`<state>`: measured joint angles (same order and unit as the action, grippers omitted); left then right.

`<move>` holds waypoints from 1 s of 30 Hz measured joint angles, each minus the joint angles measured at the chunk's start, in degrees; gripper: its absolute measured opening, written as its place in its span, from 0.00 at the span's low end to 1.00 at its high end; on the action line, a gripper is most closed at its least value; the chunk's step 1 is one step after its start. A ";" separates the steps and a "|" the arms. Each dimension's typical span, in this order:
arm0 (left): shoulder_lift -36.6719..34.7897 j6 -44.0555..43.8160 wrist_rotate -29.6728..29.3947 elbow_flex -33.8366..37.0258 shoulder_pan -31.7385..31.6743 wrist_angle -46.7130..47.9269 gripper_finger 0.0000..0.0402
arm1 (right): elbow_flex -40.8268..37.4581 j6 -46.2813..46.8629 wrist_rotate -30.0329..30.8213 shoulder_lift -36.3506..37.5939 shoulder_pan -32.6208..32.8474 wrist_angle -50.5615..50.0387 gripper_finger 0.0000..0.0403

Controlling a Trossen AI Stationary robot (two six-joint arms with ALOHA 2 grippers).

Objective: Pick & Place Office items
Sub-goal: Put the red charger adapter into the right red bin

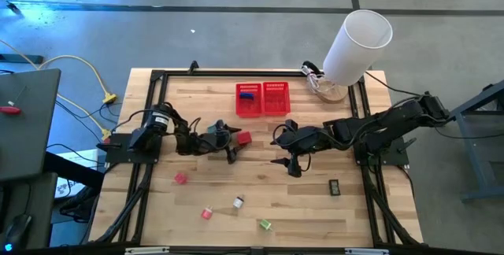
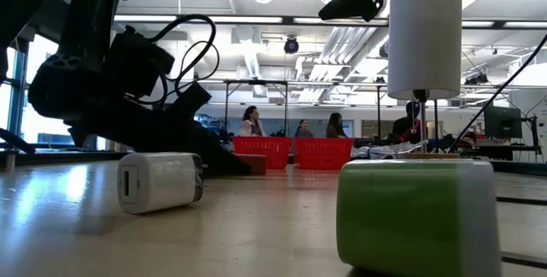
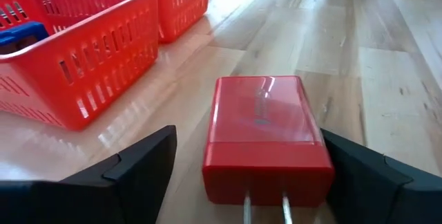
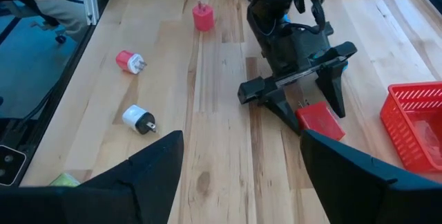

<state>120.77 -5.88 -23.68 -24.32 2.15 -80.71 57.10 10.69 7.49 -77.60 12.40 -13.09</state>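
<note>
L gripper (image 1: 234, 146) is sitting low on the table near its middle, fingers (image 3: 131, 175) spread wide on either side of the red block (image 3: 266, 137), a red plug adapter w/ two metal prongs pointing back toward the wrist. Pads aren't both touching it yet; there's a gap only on the left side in the L wrist view. The block is lying flat on the wood, just in front of the two red mesh baskets (image 1: 262, 99), which are standing side by side at the table's far edge. A blue item (image 1: 248, 95) is lying inside the left-hand basket.

R gripper (image 1: 288, 151) is hovering over the table centre-right, facing the L one, fingers (image 4: 148, 162) standing apart w/ nothing between them. Its wrist cam is looking across at the L gripper straddling the red block.

Other items are lying loose on the near half of the table: pink piece (image 1: 180, 179) toward the left, red-white plug (image 1: 208, 213) nearer the front, whitish plug (image 1: 238, 201) just beside it to the right, green piece (image 1: 264, 224) closest to the front edge. Black rectangle (image 1: 334, 186) is lying flat on the right side, well apart from the rest.

Big white cylinder (image 1: 358, 44) is standing at the far right corner of the table. In the low view, people are sitting in the room beyond the baskets
</note>
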 joint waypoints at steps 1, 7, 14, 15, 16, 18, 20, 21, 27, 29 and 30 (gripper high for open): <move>0.00 0.08 0.31 -0.01 -0.15 0.01 0.77 | 0.00 0.01 -0.02 0.00 0.00 -0.01 0.69; -0.02 0.58 2.44 -0.09 -0.61 0.04 0.71 | 0.00 0.01 0.00 0.00 0.00 -0.01 0.69; -0.02 1.15 2.79 -0.09 -0.49 0.02 0.54 | 0.00 0.01 -0.11 0.00 0.00 -0.01 0.69; 0.00 1.13 2.79 -0.09 -0.43 0.00 0.51 | 0.00 0.01 -0.11 0.00 0.00 -0.01 0.69; 0.00 1.12 2.77 -0.09 -0.35 -0.02 0.50 | 0.00 0.01 -0.13 0.00 0.00 -0.01 0.69; -0.01 1.01 2.65 -0.09 -0.05 -0.02 0.50 | 0.00 0.01 -0.13 0.00 -0.02 -0.01 0.69; -0.01 0.91 2.60 -0.09 0.28 -0.04 0.50 | 0.00 0.01 -0.14 0.00 0.00 -0.01 0.69; 0.00 0.90 2.62 -0.09 0.45 -0.06 0.50 | 0.00 0.01 -0.17 0.00 -0.02 -0.01 0.69; -1.53 0.90 3.18 0.06 1.64 0.52 0.50 | 0.00 0.01 -4.63 0.00 -0.02 -0.03 0.69; -2.98 1.61 3.19 0.08 2.14 0.61 0.50 | 0.00 0.01 -6.10 0.00 -0.02 -0.03 0.69; -3.73 2.20 3.19 0.07 2.43 0.28 0.50 | 0.00 0.03 -6.45 0.00 0.00 -0.03 0.69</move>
<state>117.04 -3.68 -20.48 -24.25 4.58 -80.43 57.10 10.71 1.04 -77.60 12.40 -13.13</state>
